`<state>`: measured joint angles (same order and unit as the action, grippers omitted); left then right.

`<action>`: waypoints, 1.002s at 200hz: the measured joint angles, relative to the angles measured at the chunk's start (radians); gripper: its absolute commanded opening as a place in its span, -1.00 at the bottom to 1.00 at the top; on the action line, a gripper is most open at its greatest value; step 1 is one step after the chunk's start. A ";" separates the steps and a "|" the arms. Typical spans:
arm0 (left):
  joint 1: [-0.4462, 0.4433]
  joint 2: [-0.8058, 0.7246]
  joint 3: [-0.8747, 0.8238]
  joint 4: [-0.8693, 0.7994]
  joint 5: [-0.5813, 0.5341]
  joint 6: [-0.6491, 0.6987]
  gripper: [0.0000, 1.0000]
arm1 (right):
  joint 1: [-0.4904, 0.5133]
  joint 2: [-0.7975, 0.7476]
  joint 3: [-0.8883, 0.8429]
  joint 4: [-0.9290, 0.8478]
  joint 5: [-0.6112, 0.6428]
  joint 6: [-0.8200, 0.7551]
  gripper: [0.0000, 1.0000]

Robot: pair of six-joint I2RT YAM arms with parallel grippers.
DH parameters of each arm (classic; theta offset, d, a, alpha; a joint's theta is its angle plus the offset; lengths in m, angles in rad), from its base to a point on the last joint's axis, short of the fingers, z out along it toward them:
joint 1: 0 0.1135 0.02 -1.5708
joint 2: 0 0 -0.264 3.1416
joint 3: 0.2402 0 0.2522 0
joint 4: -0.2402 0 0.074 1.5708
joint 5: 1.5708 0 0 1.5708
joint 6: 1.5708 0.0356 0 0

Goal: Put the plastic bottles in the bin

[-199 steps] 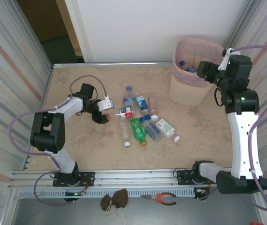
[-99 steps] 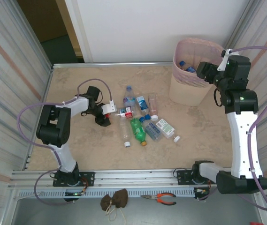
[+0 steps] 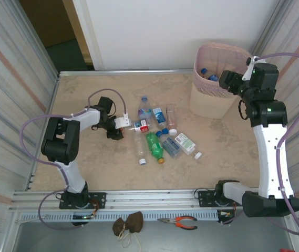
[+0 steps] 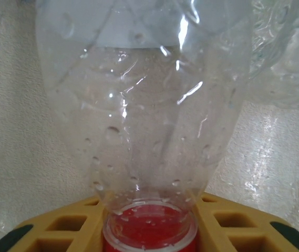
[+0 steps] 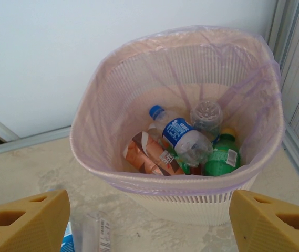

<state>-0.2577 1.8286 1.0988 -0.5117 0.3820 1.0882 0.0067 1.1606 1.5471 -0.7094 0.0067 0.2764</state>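
Beige mottled tabletop (image 3: 223,142), plastic bottles (image 3: 153,144) mid-surface; ribbed side walls (image 3: 12,79), white back panel (image 3: 154,31).

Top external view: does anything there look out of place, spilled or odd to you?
Two things. Orange-handled pliers and a brown cloth bundle lie on the ledge before the arm bases, unrelated to the task.
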 measured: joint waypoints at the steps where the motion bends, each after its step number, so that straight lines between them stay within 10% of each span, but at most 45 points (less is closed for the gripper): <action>1: 0.000 0.000 0.000 0.000 0.000 0.000 -0.31 | 0.000 0.000 0.000 0.000 0.000 0.000 0.57; 141: -0.005 -0.235 0.001 0.000 0.003 -0.039 -0.64 | 0.000 -0.045 0.000 -0.001 -0.017 0.003 0.59; 200: -0.008 -0.379 0.007 0.093 0.165 -0.280 -0.64 | 0.000 -0.148 -0.117 0.137 -0.268 0.003 0.64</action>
<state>-0.2661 1.4494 1.1057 -0.4191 0.5472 0.8078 0.0063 1.0130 1.4300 -0.5720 -0.2611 0.2794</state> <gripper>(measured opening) 0.339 0.821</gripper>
